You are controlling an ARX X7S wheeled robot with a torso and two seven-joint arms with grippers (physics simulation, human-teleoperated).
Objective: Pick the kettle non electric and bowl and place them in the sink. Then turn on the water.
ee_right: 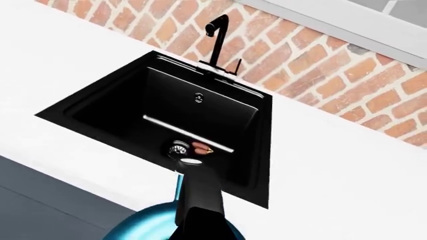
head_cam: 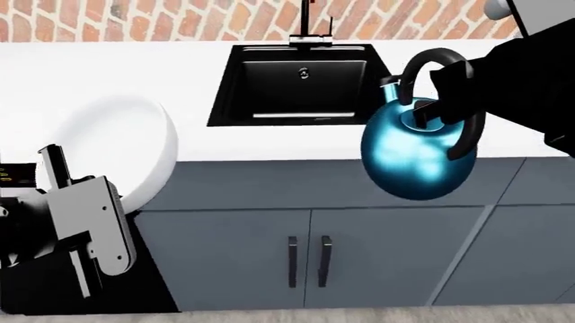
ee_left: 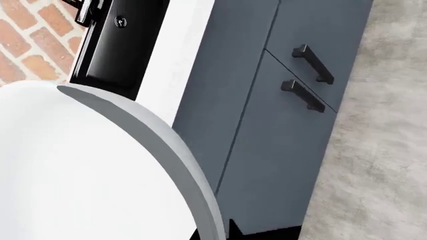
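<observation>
R gripper [head_cam: 454, 101] pinches kettle [head_cam: 415, 155] handle, held up w/ cabinet doors [head_cam: 306, 259] behind, near-right of sink [head_cam: 301, 84]. L gripper [head_cam: 77, 222] hangs by bowl [head_cam: 126, 151] at the near left; can't tell its jaw state. Faucet [ee_right: 217, 37] at the far rim by brick wall [head_cam: 180, 20].

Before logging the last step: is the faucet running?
Off. No stream falls from the faucet in the right wrist view, and the sink basin looks dry.

Head camera looks down at the counter; both wrist cameras also see the sink [head_cam: 301, 81].
</observation>
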